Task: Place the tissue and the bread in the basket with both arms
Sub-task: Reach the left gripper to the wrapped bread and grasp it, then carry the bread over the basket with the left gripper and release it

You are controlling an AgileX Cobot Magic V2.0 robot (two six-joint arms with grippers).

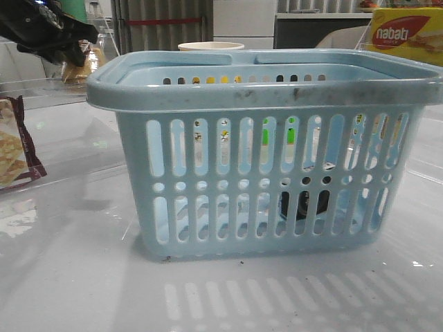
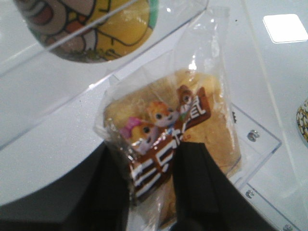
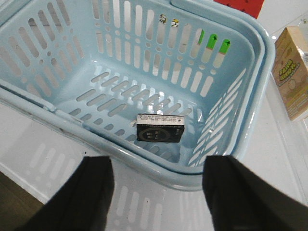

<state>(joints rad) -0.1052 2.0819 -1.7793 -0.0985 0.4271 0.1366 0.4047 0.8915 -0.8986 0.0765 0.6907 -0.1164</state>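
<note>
now bread (image 2: 168,139) clamped between left jaws, tissue (image 3: 160,128) in basket (image 3: 144,159) (right jaws apart above)

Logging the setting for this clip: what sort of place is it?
Probably an indoor lab or test room staged as a grocery tabletop: a glossy white table with packaged snacks, a nabati box behind the basket, and clear acrylic panels.

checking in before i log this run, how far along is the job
About halfway. The tissue already stands on its edge on the floor of the basket, and the right gripper hangs open and empty above the rim. In hand: the left gripper is closed on the bread, off to the basket's left. Left to do: carry the bread over and drop it in.
</note>
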